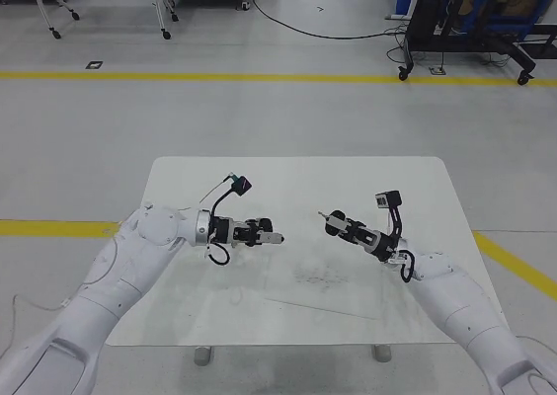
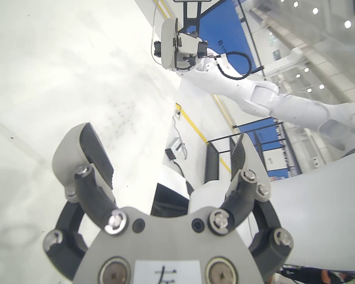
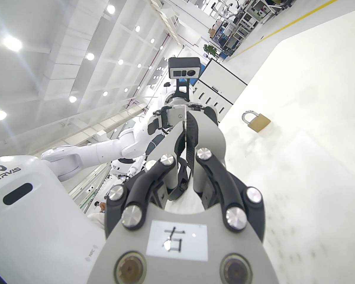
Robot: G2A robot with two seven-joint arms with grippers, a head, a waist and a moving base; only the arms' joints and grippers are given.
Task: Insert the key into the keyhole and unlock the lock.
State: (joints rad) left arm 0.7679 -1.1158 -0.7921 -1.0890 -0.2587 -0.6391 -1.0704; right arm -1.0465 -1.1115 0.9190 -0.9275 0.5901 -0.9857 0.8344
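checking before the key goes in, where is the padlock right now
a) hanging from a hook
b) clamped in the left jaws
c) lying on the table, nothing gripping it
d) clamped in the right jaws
c: the padlock lies on the table with nothing touching it, and the left jaws stand open and empty.

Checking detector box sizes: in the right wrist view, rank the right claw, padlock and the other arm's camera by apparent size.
1. right claw: largest, though nearest the lens.
2. padlock and camera: look alike, so unranked.
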